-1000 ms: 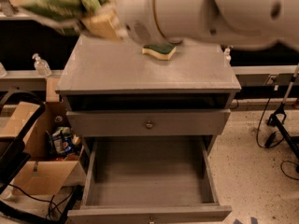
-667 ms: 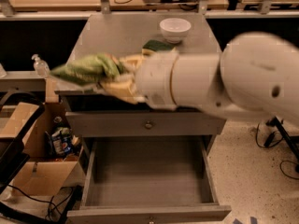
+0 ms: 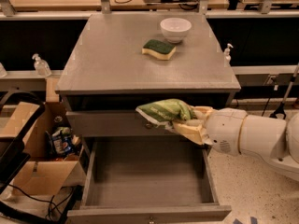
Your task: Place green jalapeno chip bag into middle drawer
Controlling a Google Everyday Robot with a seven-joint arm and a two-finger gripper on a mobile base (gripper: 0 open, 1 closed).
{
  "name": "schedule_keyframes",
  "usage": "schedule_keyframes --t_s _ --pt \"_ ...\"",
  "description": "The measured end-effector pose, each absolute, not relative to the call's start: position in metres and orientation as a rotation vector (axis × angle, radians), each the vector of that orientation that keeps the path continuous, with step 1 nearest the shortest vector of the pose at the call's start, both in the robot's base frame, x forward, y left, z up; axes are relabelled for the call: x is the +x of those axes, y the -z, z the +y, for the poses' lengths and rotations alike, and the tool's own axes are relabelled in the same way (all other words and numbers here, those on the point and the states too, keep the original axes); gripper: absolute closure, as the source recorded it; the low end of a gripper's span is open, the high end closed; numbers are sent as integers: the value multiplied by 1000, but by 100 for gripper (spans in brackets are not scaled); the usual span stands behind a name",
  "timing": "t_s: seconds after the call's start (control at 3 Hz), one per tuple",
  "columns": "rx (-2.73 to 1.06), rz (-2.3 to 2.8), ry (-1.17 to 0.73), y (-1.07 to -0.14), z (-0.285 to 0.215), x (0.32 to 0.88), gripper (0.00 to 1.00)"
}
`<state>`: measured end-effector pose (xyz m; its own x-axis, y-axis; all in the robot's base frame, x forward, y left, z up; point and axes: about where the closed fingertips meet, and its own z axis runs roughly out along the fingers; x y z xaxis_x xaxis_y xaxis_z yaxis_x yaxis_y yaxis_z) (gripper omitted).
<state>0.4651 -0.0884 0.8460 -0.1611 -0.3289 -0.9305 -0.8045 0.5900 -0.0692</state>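
The green jalapeno chip bag [image 3: 164, 111] is a shiny green foil bag with pale print, held in my gripper [image 3: 187, 122]. The gripper's tan fingers [image 3: 192, 129] are shut on the bag's right end. The arm comes in from the right. The bag hangs in front of the shallower closed drawer front, above the back of the open middle drawer [image 3: 148, 181]. That drawer is pulled out below, deep and grey, with a bare floor and tall side walls.
On the cabinet top [image 3: 112, 59] lie a green-topped yellow sponge [image 3: 159, 49] and a white bowl [image 3: 175, 29]. A cardboard box [image 3: 32, 153] with packets stands at the left on the floor. Soap bottles stand at the left [image 3: 41, 65] and the right [image 3: 227, 53].
The arm has swung down and to the right, carrying the bag from above the cabinet's left edge to the front, over the open drawer. The cabinet top shows now.
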Motion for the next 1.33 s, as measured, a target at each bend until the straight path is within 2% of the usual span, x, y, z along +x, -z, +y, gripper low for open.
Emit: schedule_keyframes --t_s 0.33,1.0,1.33 --pt "-922 1853 -519 -819 -112 472 100" --pt "-922 1854 -517 -820 -112 472 100" --pt "-945 1901 -600 -763 -93 489 100"
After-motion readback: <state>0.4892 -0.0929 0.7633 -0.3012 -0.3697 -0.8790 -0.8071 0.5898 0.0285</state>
